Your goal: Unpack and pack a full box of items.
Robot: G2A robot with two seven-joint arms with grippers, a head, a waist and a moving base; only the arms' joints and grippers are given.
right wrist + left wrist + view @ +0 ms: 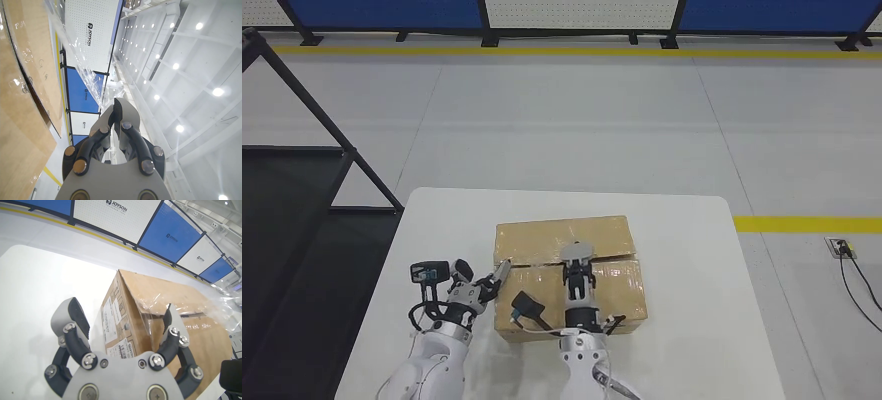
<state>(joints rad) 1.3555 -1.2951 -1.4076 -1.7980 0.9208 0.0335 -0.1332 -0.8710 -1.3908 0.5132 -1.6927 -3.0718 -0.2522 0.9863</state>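
- So, one brown cardboard box (pixel 562 235) sits near the middle of one white table (pixel 682 300), closer to the far edge.
- Box top: two flaps meet at a seam across the middle, and glossy film covers that area.
- Several white labels (pixel 108 306) are on the box's side wall. I can't give an exact count.
- Two grippers are in view, both at the box.
- One left gripper (pixel 122 311) is at the middle of the box's left side with its jaws spread wide. One finger is beside the labelled side wall over the table and the other is over the box top by the seam. It holds nothing.
- One right gripper (pixel 115 108) is above the middle of the box top, jaws closed.
- It pinches one clear plastic tape strip (pixel 85 75), which runs taut from the fingertips back down towards the box.
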